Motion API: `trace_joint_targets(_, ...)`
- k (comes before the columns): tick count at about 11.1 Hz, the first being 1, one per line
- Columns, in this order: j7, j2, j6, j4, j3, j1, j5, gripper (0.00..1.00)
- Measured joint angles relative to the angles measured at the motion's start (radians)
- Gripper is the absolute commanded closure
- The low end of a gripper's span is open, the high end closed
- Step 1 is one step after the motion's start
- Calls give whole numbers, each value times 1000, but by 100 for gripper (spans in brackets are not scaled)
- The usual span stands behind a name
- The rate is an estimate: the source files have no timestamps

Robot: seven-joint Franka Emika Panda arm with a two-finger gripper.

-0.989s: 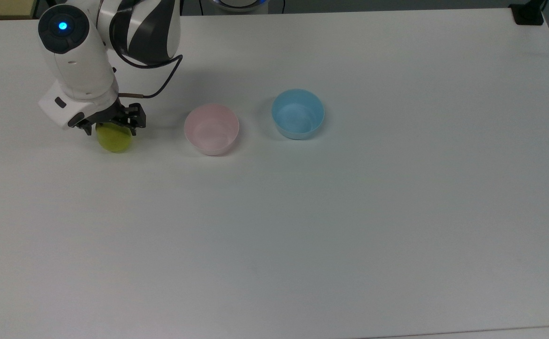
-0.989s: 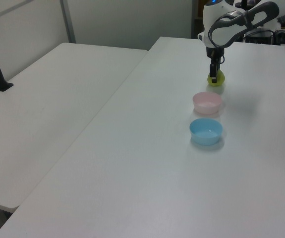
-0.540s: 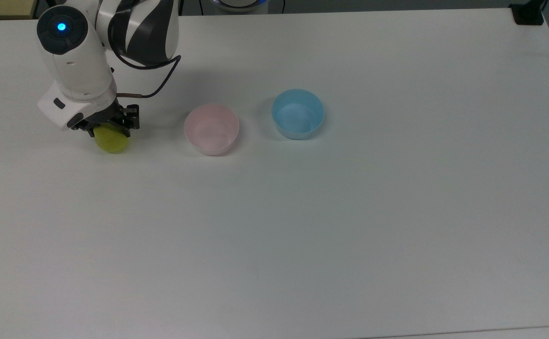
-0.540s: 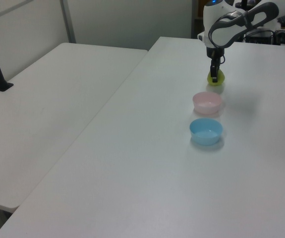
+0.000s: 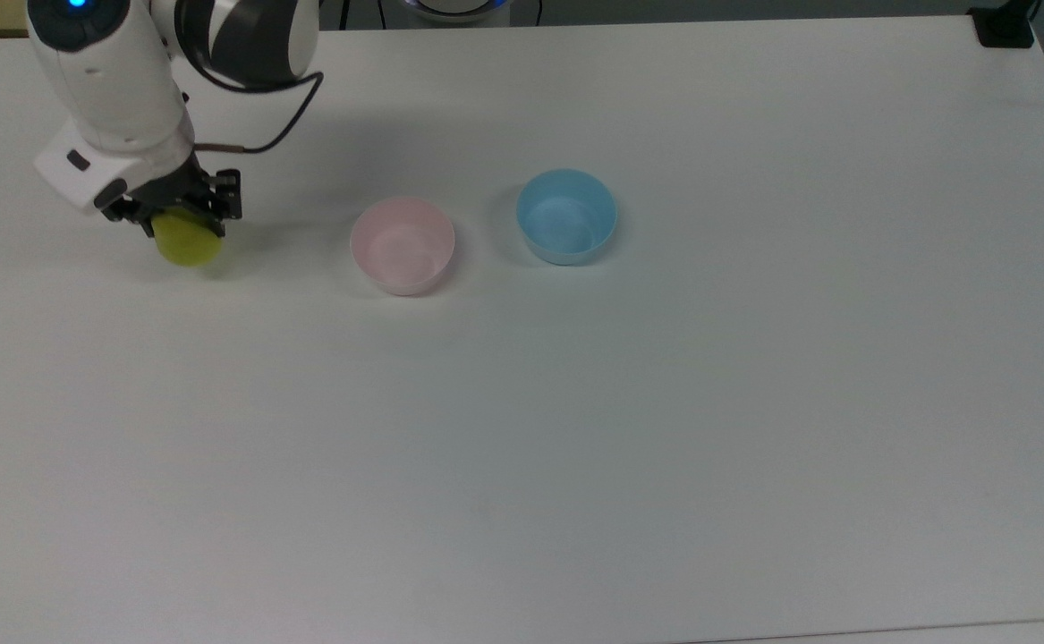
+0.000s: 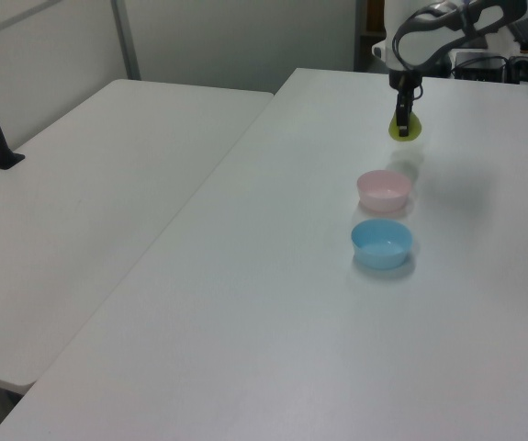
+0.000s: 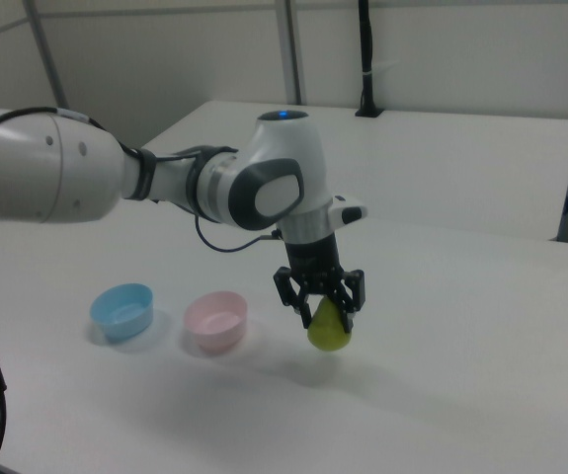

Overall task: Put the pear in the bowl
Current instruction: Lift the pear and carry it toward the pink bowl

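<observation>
The gripper [image 7: 321, 301] is clenched on the pear [image 7: 329, 327], which seems to hang clear of the table [image 5: 575, 429]. The carry is in hand. Next it must travel toward 3 o'clock in the top view, over the pink bowl [image 5: 403, 244], stopping short of the blue bowl [image 5: 566, 216].

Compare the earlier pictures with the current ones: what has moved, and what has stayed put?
The tool, shut on the pear, has lifted it off the table and drifted toward the top view's left. The pink bowl and blue bowl have not moved.
</observation>
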Motion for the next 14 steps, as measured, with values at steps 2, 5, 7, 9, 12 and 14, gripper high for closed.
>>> trace_joint_targets(2,0,-54,-71,3,2,2,0,60)
trace_joint_targets(5,9,-162,-212,8,16,47,2,59)
trace_joint_targets(7,86,-220,-278,7,18,130,3,58)
trace_joint_targets(9,206,-235,-301,6,20,224,4,58)
trace_joint_targets(12,337,-230,-301,-13,22,320,13,57)
trace_joint_targets(14,351,-213,-289,-28,22,334,33,57)
